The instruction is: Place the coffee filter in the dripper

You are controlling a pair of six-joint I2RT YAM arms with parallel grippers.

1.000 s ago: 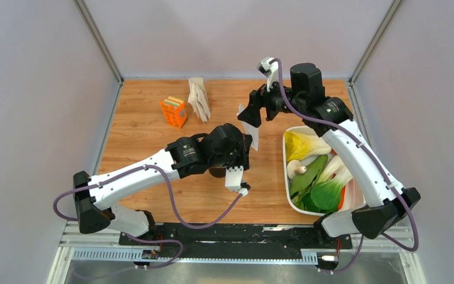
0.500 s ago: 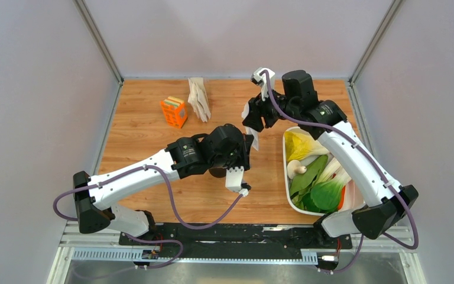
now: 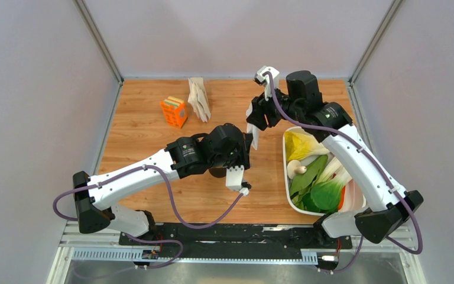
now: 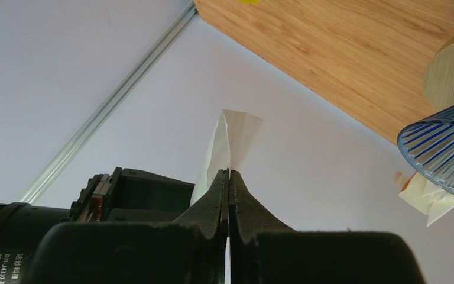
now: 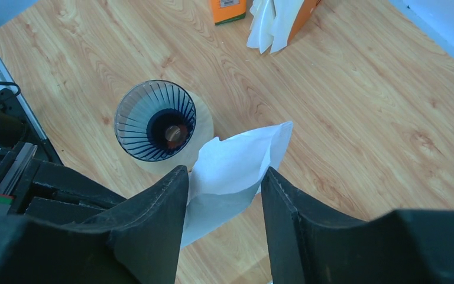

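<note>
The coffee filter (image 3: 252, 137) is a white paper sheet held upright above the table's middle, with my left gripper (image 4: 229, 173) shut on its lower edge. In the left wrist view the filter (image 4: 236, 133) sticks up past the closed fingertips. My right gripper (image 5: 224, 171) straddles the filter (image 5: 236, 165) from above. Its jaws stand partly apart, and the paper reaches both fingertips. The dripper (image 5: 153, 121), a dark blue ribbed cone, sits on a tan-rimmed pot (image 5: 206, 127) just left of the filter. In the top view my left arm covers the dripper.
An orange box (image 3: 174, 111) and a stack of white filters (image 3: 199, 99) stand at the back left. A white tray (image 3: 288, 171) of vegetables lies at the right, under my right arm. Grey walls enclose the table on three sides.
My right gripper has come down and slightly right at the filter, and its jaws have narrowed around the paper. The left arm has held still.
</note>
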